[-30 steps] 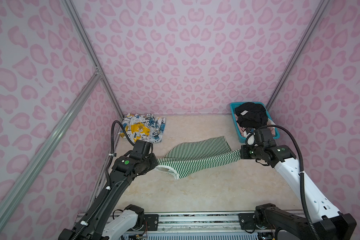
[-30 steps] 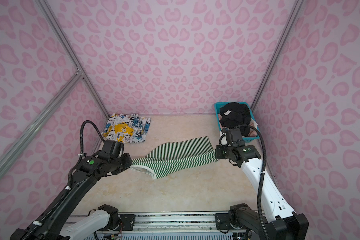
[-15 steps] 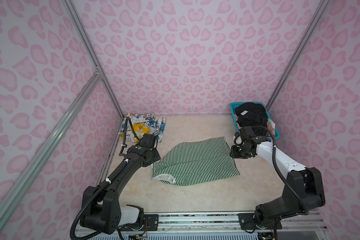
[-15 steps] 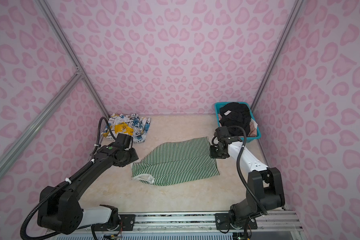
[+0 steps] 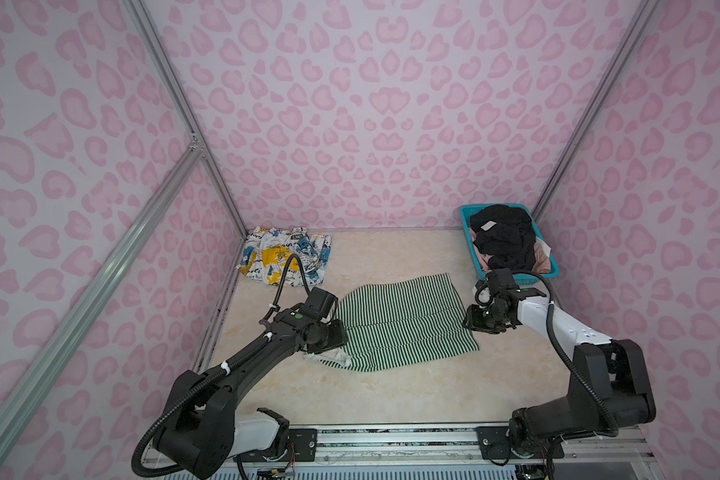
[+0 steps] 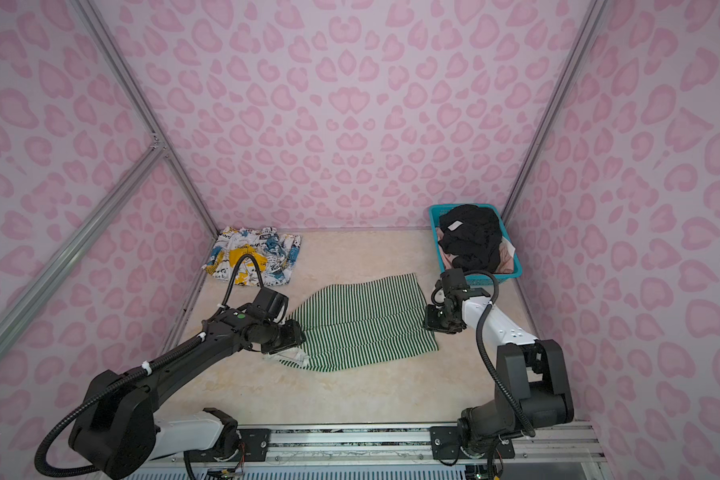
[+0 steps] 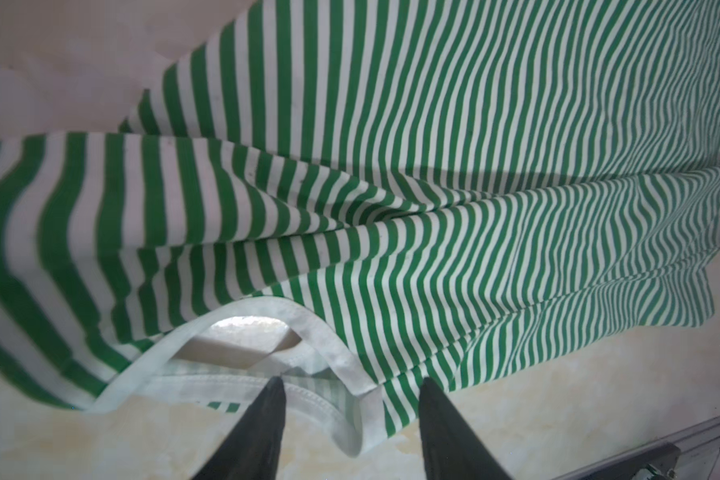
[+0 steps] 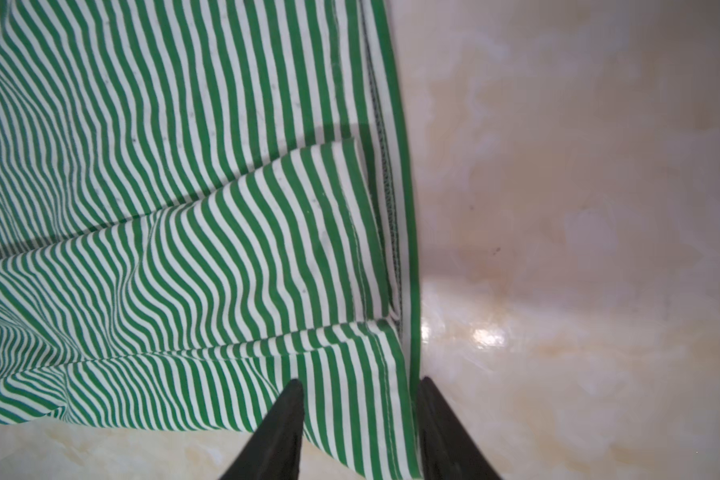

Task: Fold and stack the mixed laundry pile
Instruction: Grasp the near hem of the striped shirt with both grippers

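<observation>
Your left gripper (image 7: pixel 352 382) has its jaws apart over the white collar (image 7: pixel 262 306) of the striped top (image 5: pixel 400 320), and nothing is pinched between them. Your right gripper (image 8: pixel 360 381) is parted too. The top's hemmed edge lies loose between its jaws at the opposite end.

In both top views the top lies flat in the middle of the table (image 5: pixel 391 399), folded over itself, between the two grippers. The printed garment (image 5: pixel 285 259) lies in the far left corner, apart from the top. The black garment (image 5: pixel 504 239) is heaped in the basket (image 5: pixel 464 219) at the far right corner. A pink one (image 5: pixel 542 254) shows beneath it.
</observation>
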`<state>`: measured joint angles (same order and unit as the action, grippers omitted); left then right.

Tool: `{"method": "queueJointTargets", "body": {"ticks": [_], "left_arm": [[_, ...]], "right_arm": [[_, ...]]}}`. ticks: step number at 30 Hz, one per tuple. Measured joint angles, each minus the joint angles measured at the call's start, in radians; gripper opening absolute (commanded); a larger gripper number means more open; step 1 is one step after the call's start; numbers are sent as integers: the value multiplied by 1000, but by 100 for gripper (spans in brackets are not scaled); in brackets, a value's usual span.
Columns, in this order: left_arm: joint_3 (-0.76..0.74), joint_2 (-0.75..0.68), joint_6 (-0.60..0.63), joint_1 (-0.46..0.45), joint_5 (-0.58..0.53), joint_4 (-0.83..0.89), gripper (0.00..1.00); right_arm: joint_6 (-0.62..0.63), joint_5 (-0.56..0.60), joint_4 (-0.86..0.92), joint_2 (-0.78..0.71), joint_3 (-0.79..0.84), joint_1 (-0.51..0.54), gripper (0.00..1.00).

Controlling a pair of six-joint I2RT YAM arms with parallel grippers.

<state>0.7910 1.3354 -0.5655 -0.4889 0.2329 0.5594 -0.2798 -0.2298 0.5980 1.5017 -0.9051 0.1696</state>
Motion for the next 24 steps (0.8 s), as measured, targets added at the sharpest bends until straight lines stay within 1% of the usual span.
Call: {"method": "queueJointTargets", "body": {"ticks": [6,10,13,18,24], "left_arm": [[1,103,-11,-22,3,-90,46],[6,152,-14,-34,23,-123,44],[6,165,-18,-43,37,-137,43],[-2,166,-38,-43,43,-153,41],[-13,164,-63,-43,29,-152,40]], "right_arm": [[-14,-21,-78,71,14,-24,43],[-19,-43,-121,110,19,-40,40],[-19,-65,-147,131,19,-46,32],[-19,-99,-169,138,21,-50,16],[-18,-118,-162,67,37,-53,3]]}}
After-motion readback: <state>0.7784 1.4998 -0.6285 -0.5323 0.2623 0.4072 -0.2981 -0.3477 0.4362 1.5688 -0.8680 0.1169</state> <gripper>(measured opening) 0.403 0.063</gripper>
